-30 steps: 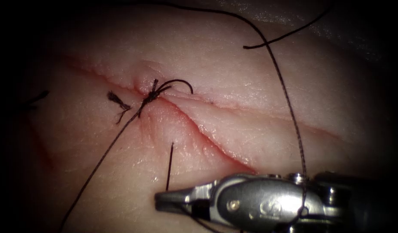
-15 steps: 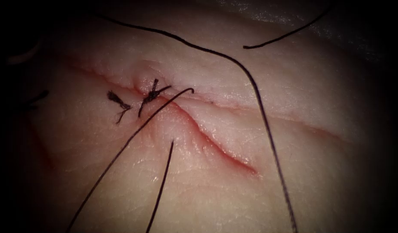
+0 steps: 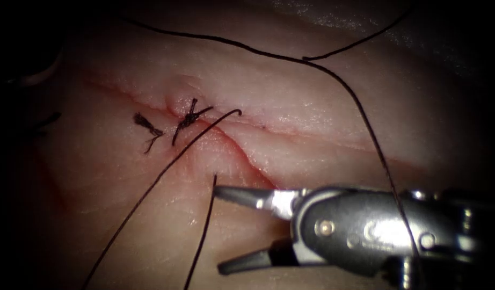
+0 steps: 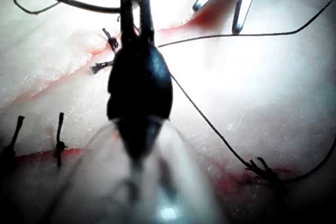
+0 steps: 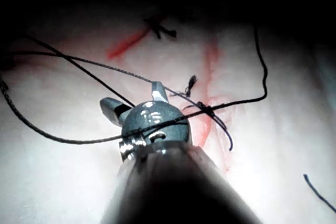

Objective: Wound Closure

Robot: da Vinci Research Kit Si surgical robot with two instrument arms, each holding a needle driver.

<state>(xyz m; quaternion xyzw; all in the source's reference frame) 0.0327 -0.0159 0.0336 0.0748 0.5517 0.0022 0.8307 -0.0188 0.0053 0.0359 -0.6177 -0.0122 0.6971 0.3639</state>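
The tissue point(image 3: 312, 134) has a red cut point(image 3: 242, 156) running across it, with a tied knot point(image 3: 188, 118) on the cut and frayed cut ends point(image 3: 145, 128) to its left. My right tool point(image 3: 226, 230) reaches in low on the right with its jaws wide open and nothing between them. Its upper jaw tip is beside a thread strand point(image 3: 207, 225) that rises out of the tissue left of the cut. In the right wrist view the right tool point(image 5: 134, 100) has thread point(image 5: 157, 125) draped over it. My left tool point(image 4: 134, 9) is shut on the needle point(image 4: 79, 4), near its pointed end and off the tissue.
A long thread point(image 3: 339, 83) arcs over the far tissue and down across the right tool's body. Another strand point(image 3: 151, 185) runs from beside the knot toward the lower left. A loose cut piece point(image 3: 355, 44) lies at the far right. Older stitches point(image 4: 59, 140) cross a second cut.
The right tool, shut and low a second ago, dropped out of view and came back higher with its jaws open. The strand beside the knot came away from it, and the long thread swung.
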